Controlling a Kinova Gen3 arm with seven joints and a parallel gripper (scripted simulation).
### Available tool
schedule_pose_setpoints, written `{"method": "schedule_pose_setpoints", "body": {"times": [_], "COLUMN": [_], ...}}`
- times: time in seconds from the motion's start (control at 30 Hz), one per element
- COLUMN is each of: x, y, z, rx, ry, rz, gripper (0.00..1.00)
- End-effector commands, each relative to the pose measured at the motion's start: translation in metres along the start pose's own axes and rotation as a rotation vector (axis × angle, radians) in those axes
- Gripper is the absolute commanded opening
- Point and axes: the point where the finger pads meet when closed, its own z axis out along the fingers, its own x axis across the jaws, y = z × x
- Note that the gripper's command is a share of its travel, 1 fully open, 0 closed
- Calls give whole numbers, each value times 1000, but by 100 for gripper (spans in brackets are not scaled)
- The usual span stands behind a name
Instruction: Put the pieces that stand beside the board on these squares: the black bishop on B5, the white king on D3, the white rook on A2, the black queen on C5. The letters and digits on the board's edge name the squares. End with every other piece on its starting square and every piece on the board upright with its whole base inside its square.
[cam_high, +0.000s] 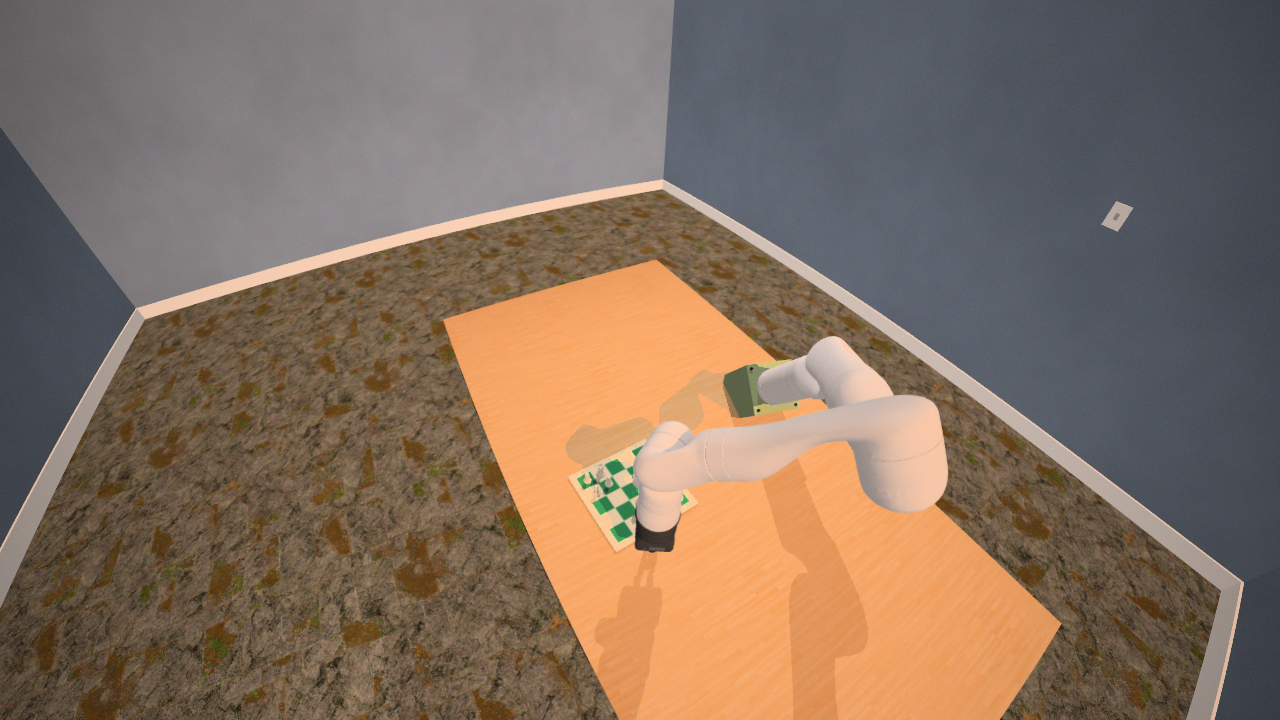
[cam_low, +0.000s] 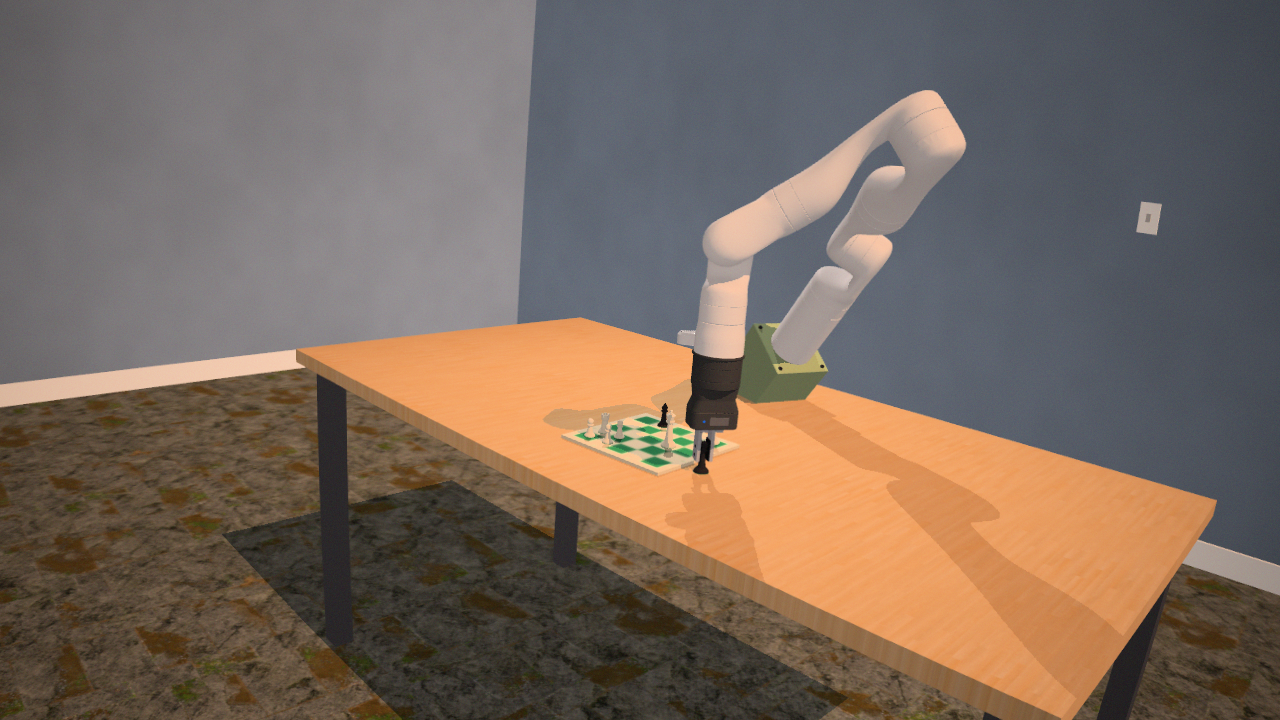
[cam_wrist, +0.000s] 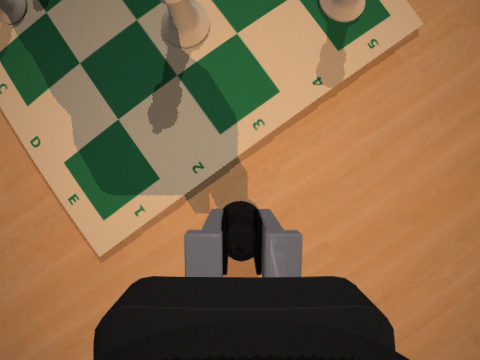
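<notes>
Fingers (cam_low: 704, 445) are pinching a black chess piece (cam_low: 701, 461) (cam_wrist: 241, 232) beside the board (cam_low: 611, 456) (cam_wrist: 145, 212) (cam_high: 593, 515).
The pinched piece is standing off the E edge, near E2; whether it is the bishop or queen, I cannot tell. On the board, one white piece (cam_wrist: 343, 7) is standing on E5, another (cam_low: 670, 420) (cam_wrist: 185, 27) on D3; a second black piece (cam_low: 664, 415) is standing toward the board's far side. The green mount (cam_high: 742, 394) (cam_low: 776, 385) is sitting beyond the board on the tabletop (cam_high: 554, 340) (cam_low: 483, 367).
</notes>
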Motion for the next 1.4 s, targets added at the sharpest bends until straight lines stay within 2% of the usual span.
{"method": "schedule_pose_setpoints", "body": {"times": [0.0,0.57,0.73,0.8,1.17,1.27,1.37], "x": [-1,-1,-1,-1,0,0,0], "y": [0,0,0,0,0,0,0], "z": [-1,-1,-15,-15,-90,-99,-100], "rx": [-1,-1,-1,-1,-1,-1,-1], "ry": [-2,-2,-2,-2,-2,-2,-2], "rz": [0,0,0,0,0,0,0], "gripper": [0,0,0,0,0,0,0]}}
